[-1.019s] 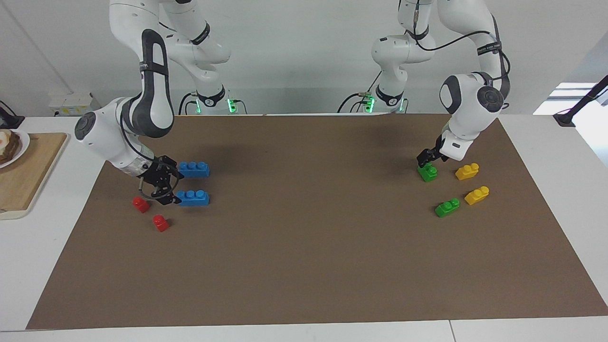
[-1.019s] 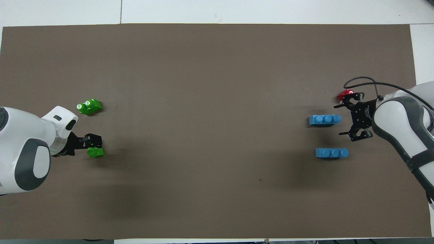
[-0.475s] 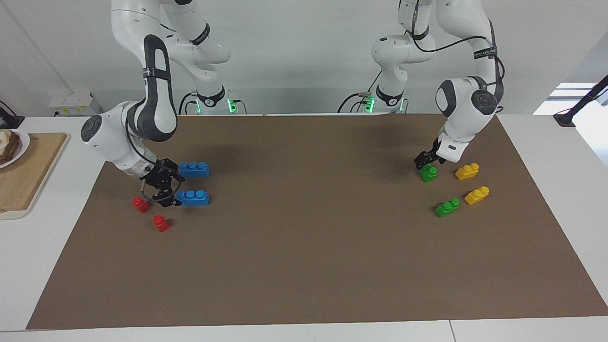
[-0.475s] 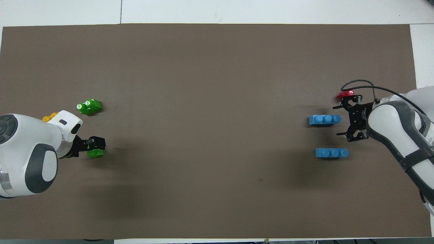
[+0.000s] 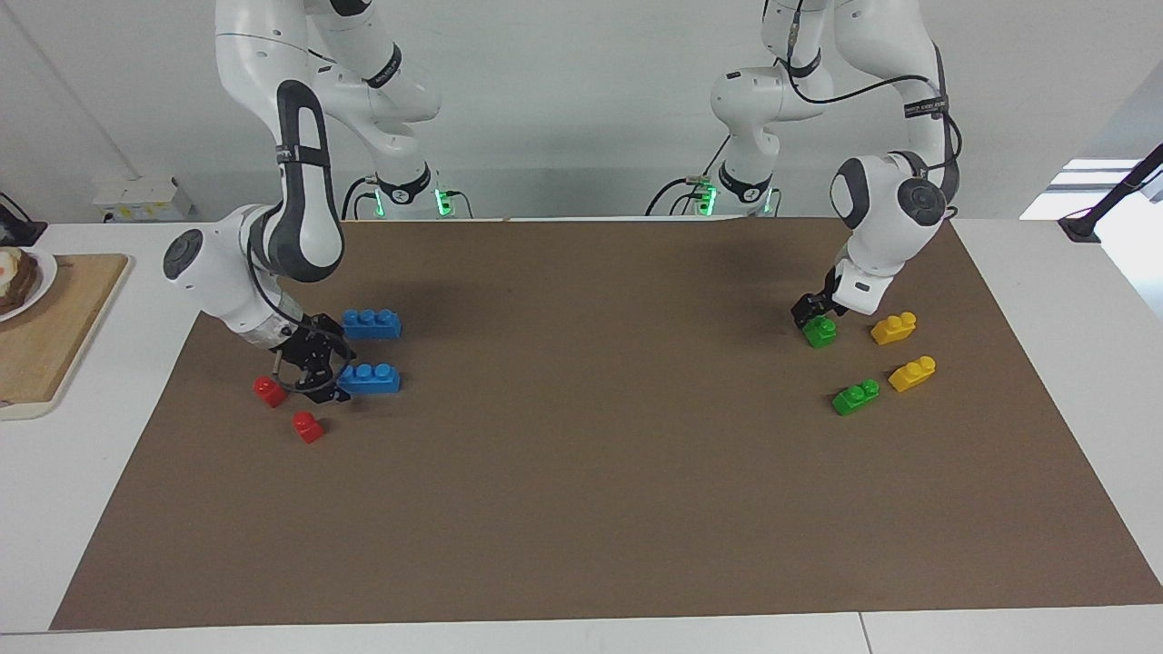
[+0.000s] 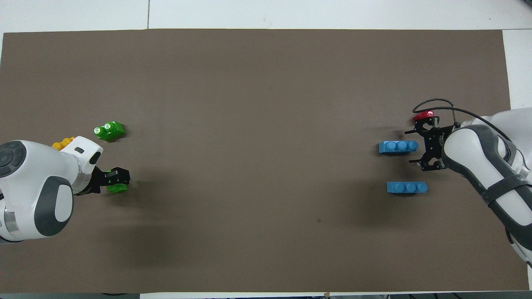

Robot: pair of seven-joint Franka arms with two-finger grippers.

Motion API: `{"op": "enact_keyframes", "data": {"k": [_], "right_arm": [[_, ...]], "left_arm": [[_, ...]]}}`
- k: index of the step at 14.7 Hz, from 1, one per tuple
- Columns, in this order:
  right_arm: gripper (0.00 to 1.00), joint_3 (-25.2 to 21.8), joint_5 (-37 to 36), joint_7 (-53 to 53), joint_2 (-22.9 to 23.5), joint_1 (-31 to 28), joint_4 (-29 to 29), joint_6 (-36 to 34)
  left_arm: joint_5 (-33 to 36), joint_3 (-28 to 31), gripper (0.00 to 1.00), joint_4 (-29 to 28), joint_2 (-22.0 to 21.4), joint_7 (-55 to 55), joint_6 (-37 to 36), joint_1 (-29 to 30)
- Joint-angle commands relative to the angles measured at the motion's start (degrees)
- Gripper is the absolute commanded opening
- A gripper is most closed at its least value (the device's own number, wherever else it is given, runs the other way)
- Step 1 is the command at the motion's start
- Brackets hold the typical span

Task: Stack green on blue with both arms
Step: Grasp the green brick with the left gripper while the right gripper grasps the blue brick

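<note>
Right gripper [image 5: 325, 372] is low at the right arm's end of the desk [image 5: 581, 509], jaws spread either side of one end of the blue brick [image 5: 371, 379]. That is the one of the two blue bricks farther from the robots. It lies flat, studs up, with nothing on it.

Left gripper [image 5: 810, 312] is down on a green brick [image 5: 821, 332] near the left arm's end of the desk. Cannot tell if it pinches the brick or only sits over it.

Step in hand looks like grabbing one brick with each arm. To do it well:
- Right should centre the brick's end between the jaws before closing, so it does not swivel toward the red brick [image 5: 270, 391] just beside.
- Left should close squarely on the flat sides below the studs, leaving the underside free for stacking.
- Both should lift straight up, clear of the yellow brick [image 5: 894, 328] and the second green brick [image 5: 856, 397].
</note>
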Motion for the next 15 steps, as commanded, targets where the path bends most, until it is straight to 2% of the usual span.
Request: {"op": "enact_keyframes", "data": {"k": [1, 2, 3, 4, 5, 7, 10, 12, 15], "right_arm": [[0.7, 0.17, 1.71, -3.17, -0.01, 0.63, -0.68, 1.72], [0.59, 0.17, 1.71, -3.26, -0.01, 0.63, -0.59, 1.89], [0.49, 0.17, 1.71, -3.0, 0.08, 0.63, -0.59, 2.15], [0.38, 0.17, 1.71, -2.65, 0.17, 0.55, -0.59, 2.59], [0.3, 0.17, 1.71, -2.04, 0.17, 0.55, -0.5, 2.77], [0.28, 0.17, 1.8, -1.51, 0.26, 0.02, -0.5, 2.95], [0.2, 0.17, 3.8, -1.59, 0.26, -0.07, -0.5, 3.03], [0.0, 0.17, 6.1, -1.33, 0.26, -0.07, -0.41, 3.04], [0.0, 0.34, 7.51, 3.66, 1.48, 1.77, 3.35, 2.77]], "left_arm": [[0.89, -0.19, 0.76, -1.12, -0.27, -1.36, 1.62, 0.07], [0.89, -0.19, 0.57, -1.12, -0.27, -1.36, 1.53, 0.07], [0.89, -0.19, 0.23, -1.12, -0.27, -1.97, 1.53, -0.02], [0.89, -0.19, 0.01, -1.12, -0.27, -2.06, 1.53, -0.02], [0.89, -0.19, 0.0, -1.03, -0.27, -2.06, 1.53, -0.02], [0.89, -0.19, 0.0, -0.24, 0.34, -2.33, 1.27, -0.2], [0.81, -0.27, 0.0, 2.91, 0.87, -6.01, -0.74, -0.46], [0.54, -0.27, 0.0, 6.68, 0.87, -6.37, -4.95, -0.46], [0.19, -0.27, 0.0, 13.27, 1.74, -6.98, -11.54, -0.46]]}}
